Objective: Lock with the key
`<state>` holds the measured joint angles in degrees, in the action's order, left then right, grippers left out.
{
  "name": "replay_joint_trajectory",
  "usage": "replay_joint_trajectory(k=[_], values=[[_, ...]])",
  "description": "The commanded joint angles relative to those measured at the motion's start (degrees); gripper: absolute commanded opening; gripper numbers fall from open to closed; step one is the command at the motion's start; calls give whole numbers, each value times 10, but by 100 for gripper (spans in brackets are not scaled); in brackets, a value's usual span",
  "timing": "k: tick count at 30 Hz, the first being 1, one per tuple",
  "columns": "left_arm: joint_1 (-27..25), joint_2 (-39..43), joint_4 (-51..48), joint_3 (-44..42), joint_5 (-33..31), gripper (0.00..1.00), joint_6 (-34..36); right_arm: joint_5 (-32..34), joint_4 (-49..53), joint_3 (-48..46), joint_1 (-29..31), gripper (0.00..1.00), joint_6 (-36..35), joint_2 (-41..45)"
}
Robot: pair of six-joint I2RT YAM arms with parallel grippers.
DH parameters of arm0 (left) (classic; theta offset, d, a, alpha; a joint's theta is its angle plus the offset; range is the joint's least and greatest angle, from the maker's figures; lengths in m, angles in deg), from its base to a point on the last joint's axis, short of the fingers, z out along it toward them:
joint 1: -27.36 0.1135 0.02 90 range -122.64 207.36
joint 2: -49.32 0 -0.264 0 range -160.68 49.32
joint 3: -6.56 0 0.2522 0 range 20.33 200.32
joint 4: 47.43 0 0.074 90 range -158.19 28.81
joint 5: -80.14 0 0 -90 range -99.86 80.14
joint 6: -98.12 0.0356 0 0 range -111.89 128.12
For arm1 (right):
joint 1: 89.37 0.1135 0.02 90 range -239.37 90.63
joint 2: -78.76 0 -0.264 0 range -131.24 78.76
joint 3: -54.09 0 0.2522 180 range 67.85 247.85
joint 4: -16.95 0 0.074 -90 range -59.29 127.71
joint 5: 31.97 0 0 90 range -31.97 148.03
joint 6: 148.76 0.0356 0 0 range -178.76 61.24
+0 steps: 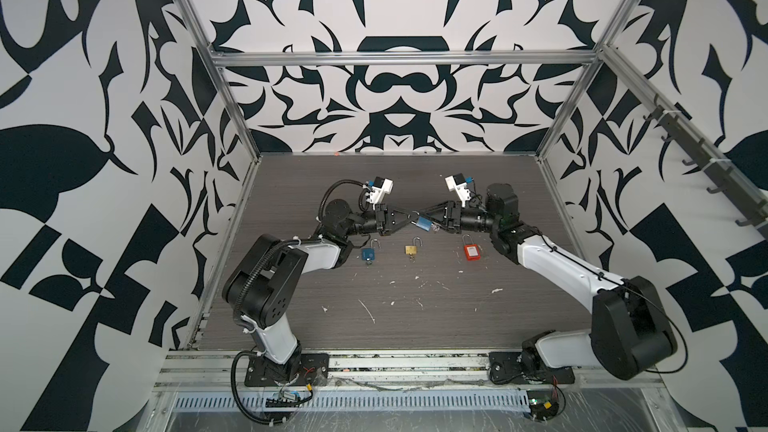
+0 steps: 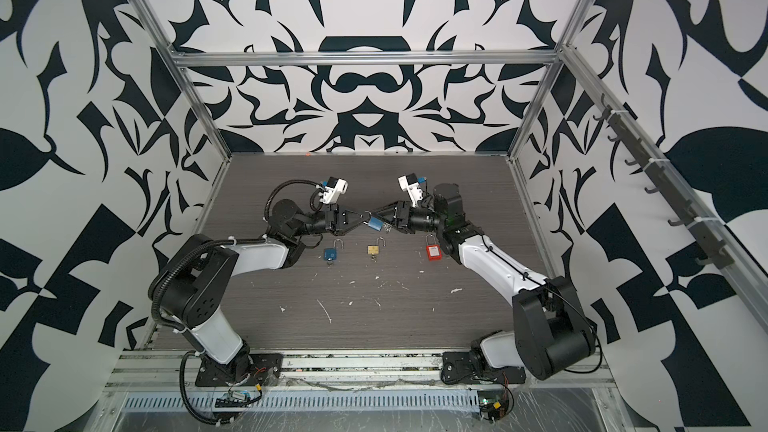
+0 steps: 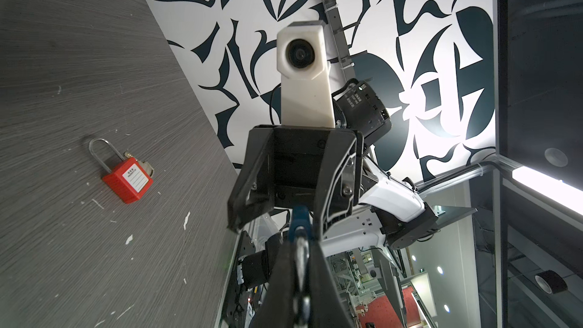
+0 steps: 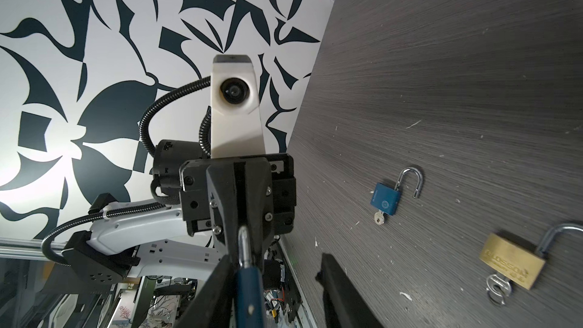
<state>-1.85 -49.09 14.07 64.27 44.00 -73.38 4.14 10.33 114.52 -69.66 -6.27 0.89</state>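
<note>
1. Padlock under handling: the held padlock (image 1: 423, 224) (image 2: 375, 224), with a light blue body, is off the table (image 1: 374, 326). In both top views it hangs in the air over the rear middle of the table, between the two grippers.
2. The left gripper (image 1: 412, 218) (image 2: 365, 216) reaches in from 9 o'clock. Its fingers are pinched tight on the steel shackle (image 4: 243, 244), which the right wrist view confirms. The blue body hangs clear of these fingertips, toward 4 o'clock in a top view.
3. The right gripper (image 1: 424, 220) (image 4: 274, 266) reaches in from 3 o'clock. Its fingers stand moderately apart and clamp nothing.
4. Position against the right fingers: the body (image 4: 249, 295) sits between them. It lies against one finger, with a clear gap to the other finger (image 4: 334, 282). The left wrist view agrees, showing the blue body (image 3: 298, 219) between the spread black fingers.
5. A silvery piece (image 1: 434, 227) shows at 3 o'clock of the body, under the right gripper. It is too small to identify.
6. Three padlocks lie flat on the table, well apart from both grippers:
   - The dark blue padlock (image 1: 369, 254) lies at 7 o'clock of the held one, with its shackle swung open and a key (image 4: 378, 218) in its base.
   - The brass padlock (image 1: 411, 250) lies at 6 o'clock, with its shackle open.
   - The red padlock (image 1: 471, 252) lies at 4 o'clock.
</note>
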Motion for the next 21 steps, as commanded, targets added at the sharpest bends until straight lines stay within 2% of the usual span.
replay_joint_trajectory(k=[1,4,11,21], values=[[5,-6,54,-1,5,0,-11,14,10,-13,-10,46,-3,38],[5,-8,54,4,5,0,-13,17,16,-25,-13,45,-3,59],[5,-10,55,7,5,0,-17,14,24,-43,-13,28,-3,87],[6,-12,55,7,2,0,-19,10,23,-52,-13,21,3,99]])
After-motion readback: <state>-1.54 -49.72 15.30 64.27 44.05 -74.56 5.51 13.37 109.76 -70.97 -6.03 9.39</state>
